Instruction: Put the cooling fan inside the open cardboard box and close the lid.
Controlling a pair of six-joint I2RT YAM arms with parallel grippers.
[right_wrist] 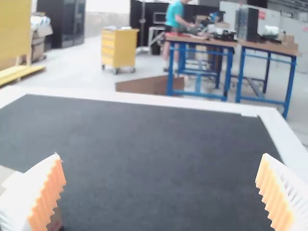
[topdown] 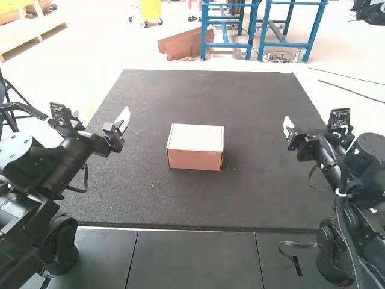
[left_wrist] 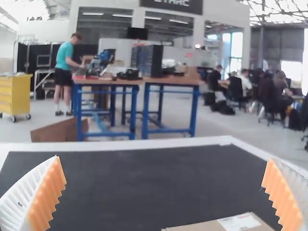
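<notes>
- Dead centre on the black mat [topdown: 252, 102] sits the cardboard box [topdown: 195, 146], and its top looks flat and shut rather than open. Whether the fan is already inside, you can't tell from out here.
- Your left gripper [topdown: 119, 123] hangs off the box's left side and the right gripper [topdown: 289, 129] well off to its right. Both have their fingers spread wide with nothing between them.
- I'd guess the box is light, and stiff at the edges but soft mid-wall. Squeeze hard and the panels probably cave in.
- Plain cardboard is a bit slick, but the ribbed orange pads [left_wrist: 45, 195] should bite fine.
- If you need to hold it, go across the two short ends near the corners. For the lid, press down along the front edge rather than the middle.
</notes>
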